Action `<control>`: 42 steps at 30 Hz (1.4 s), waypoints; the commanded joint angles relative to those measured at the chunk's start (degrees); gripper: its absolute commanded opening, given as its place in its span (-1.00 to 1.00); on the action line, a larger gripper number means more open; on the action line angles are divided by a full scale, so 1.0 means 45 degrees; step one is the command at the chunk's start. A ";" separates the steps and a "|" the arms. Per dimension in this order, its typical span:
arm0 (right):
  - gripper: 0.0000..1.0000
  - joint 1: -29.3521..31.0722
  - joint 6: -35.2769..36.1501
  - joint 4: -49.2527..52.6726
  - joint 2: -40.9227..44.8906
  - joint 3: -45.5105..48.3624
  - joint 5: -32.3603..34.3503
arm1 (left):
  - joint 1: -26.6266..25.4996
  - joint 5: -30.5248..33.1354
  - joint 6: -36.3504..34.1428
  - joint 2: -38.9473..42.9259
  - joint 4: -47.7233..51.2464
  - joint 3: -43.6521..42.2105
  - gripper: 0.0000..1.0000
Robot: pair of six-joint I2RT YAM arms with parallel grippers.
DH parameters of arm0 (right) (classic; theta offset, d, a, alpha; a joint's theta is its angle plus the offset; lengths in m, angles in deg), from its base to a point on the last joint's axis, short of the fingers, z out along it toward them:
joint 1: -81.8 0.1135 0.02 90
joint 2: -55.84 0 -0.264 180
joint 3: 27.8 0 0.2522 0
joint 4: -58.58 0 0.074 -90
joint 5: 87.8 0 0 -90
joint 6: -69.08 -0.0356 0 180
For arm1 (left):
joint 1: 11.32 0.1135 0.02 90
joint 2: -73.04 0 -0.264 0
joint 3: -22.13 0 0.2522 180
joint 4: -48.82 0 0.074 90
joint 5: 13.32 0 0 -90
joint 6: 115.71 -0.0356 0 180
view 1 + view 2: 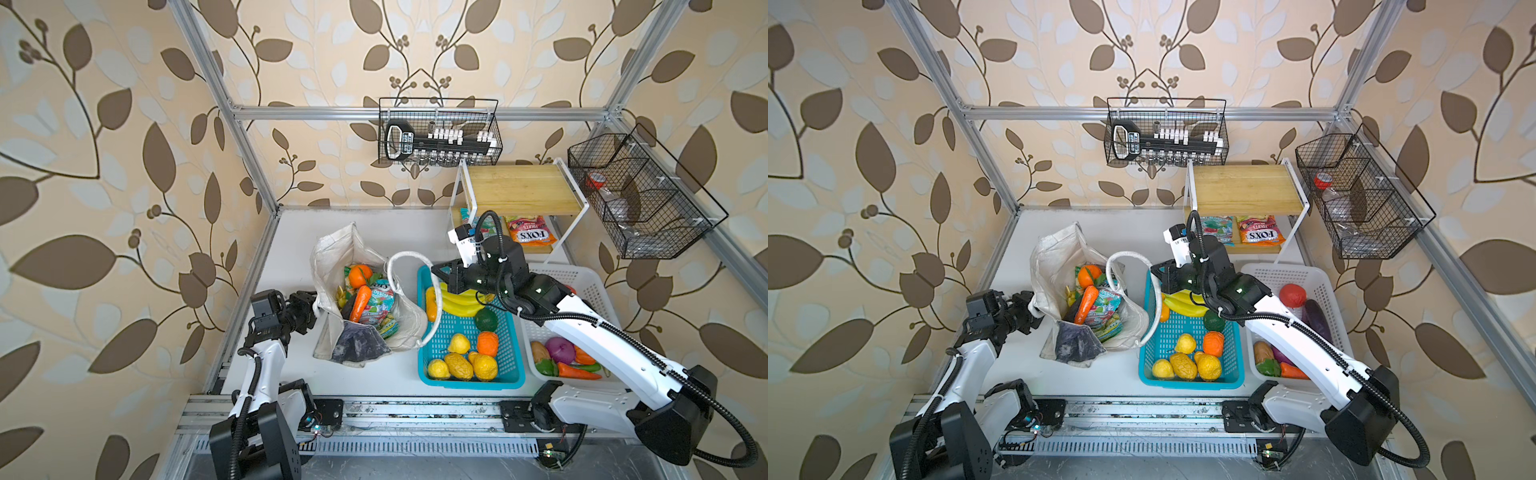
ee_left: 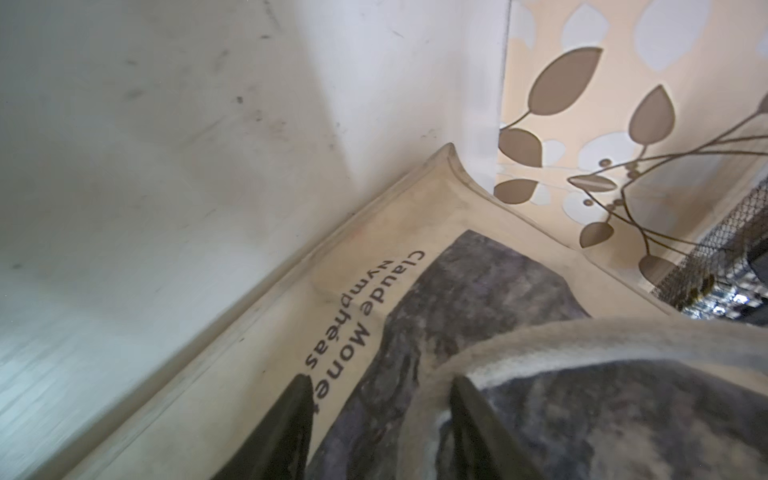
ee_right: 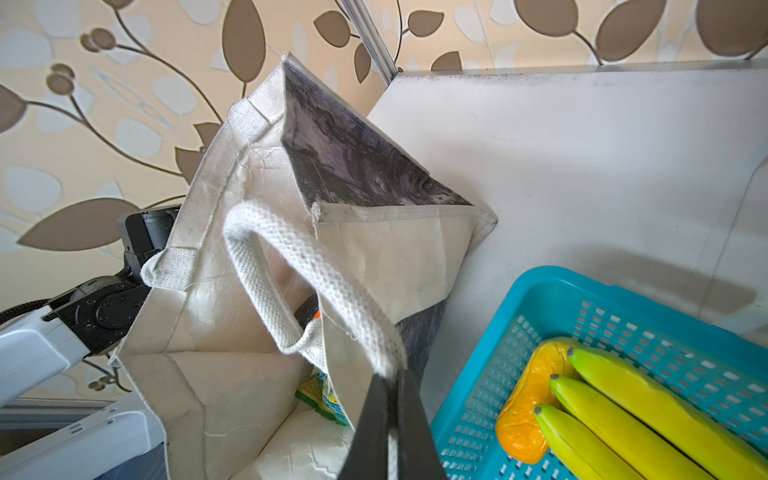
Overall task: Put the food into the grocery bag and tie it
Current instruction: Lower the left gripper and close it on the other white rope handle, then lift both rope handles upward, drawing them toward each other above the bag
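The off-white grocery bag (image 1: 332, 266) (image 1: 1050, 266) stands open on the table's left half. Inside lie an orange (image 1: 359, 276), a carrot (image 1: 360, 303) and snack packets (image 1: 380, 309). My right gripper (image 1: 435, 272) (image 3: 388, 376) is shut on the bag's white handle (image 1: 409, 255) (image 3: 291, 253), holding it up over the blue basket's edge. My left gripper (image 1: 312, 305) (image 2: 380, 378) is at the bag's left side, jaws apart, with the other handle (image 2: 540, 336) running between its fingers over the dark print. A yellow banana bunch (image 1: 461, 303) (image 3: 648, 411) lies in the blue basket.
The blue basket (image 1: 513, 374) holds lemons, an orange fruit and an avocado right of the bag. A white basket (image 1: 582, 276) with vegetables sits under my right arm. A wood-topped shelf (image 1: 519, 189) with a FOX'S packet (image 1: 530, 235) stands behind. Wire baskets (image 1: 438, 133) hang on the walls.
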 commanded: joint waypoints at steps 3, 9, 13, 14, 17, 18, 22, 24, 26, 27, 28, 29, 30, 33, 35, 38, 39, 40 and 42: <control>-1.00 0.0233 -0.0187 -0.0393 -0.0278 0.0170 -0.0158 | -0.0345 -0.0621 0.1244 0.0268 -0.2404 -0.0064 0.28; -1.00 0.0240 -0.0173 -0.0370 -0.0493 0.0100 -0.0062 | -0.0656 -0.1671 0.2055 -0.0314 -0.2320 0.0331 -0.45; -1.00 0.0250 -0.0187 -0.0343 -0.0345 0.0115 0.0060 | -0.0597 -0.0460 0.0260 0.0697 0.0776 0.1426 -1.00; -1.00 0.0250 -0.0225 -0.0386 -0.0301 0.0128 0.0066 | -0.0597 0.0159 -0.0365 0.1034 0.1849 0.1919 -1.00; -1.00 0.0257 -0.0268 -0.0387 -0.0153 0.0044 0.0062 | -0.0456 0.2089 -0.2123 0.1947 0.4796 0.3795 -1.00; -1.00 0.0255 -0.0267 -0.0364 -0.0087 0.0020 0.0090 | -0.0298 0.2446 -0.2763 0.2159 0.5570 0.4566 -1.00; -1.00 0.0319 -0.0337 -0.0441 0.0169 -0.0063 0.0220 | -0.0051 0.3142 -0.4141 0.2514 0.7554 0.7362 -1.00; -1.00 0.0376 -0.0403 -0.0528 0.0222 -0.0160 0.0201 | -0.0050 0.3049 -0.4311 0.2540 0.7868 0.8331 -1.00; -1.00 0.0503 -0.0494 -0.0752 0.0404 -0.0216 0.0262 | -0.0050 0.2645 -0.4440 0.2480 0.7882 0.9114 -1.00; -1.00 0.0575 -0.0519 -0.0839 0.0480 -0.0279 0.0322 | -0.0048 0.2478 -0.4427 0.2450 0.7864 0.9443 -1.00; -1.00 0.0583 -0.0543 -0.0870 0.0490 -0.0519 0.0342 | -0.0050 0.2388 -0.4537 0.2388 0.7860 0.9916 -1.00; -1.00 0.0585 -0.0486 -0.0730 0.0380 -0.0975 0.0350 | -0.0050 0.2078 -0.4600 0.2252 0.7780 1.0369 -1.00; -1.00 0.0614 -0.0341 -0.0484 0.0206 -0.1472 0.0338 | -0.0069 0.1527 -0.4559 0.2035 0.7667 1.0772 -1.00; -1.00 0.0646 0.0127 0.0134 -0.0584 -0.3277 0.0314 | -0.0236 -0.0457 -0.4026 0.0861 0.7555 1.2093 -1.00; -1.00 0.0543 0.0518 0.0895 -0.1221 -0.4702 0.0505 | -0.0734 -0.0335 -0.3884 0.0638 0.7196 1.2452 -1.00; -1.00 0.0502 0.0679 0.1309 -0.1827 -0.6134 0.0758 | -0.1504 0.0137 -0.4411 0.0154 0.7735 1.3370 -1.00; -1.00 0.0512 0.0689 0.1401 -0.1956 -0.6487 0.0806 | -0.1666 0.0137 -0.4417 -0.0021 0.7818 1.3551 -1.00; -1.00 0.0504 0.0724 0.1533 -0.2092 -0.6915 0.0887 | -0.1887 0.0096 -0.4335 -0.0150 0.7659 1.3559 -1.00; -1.00 0.0506 0.0801 0.1741 -0.2354 -0.7724 0.0899 | -0.2318 0.0205 -0.4176 -0.0288 0.7259 1.3487 -1.00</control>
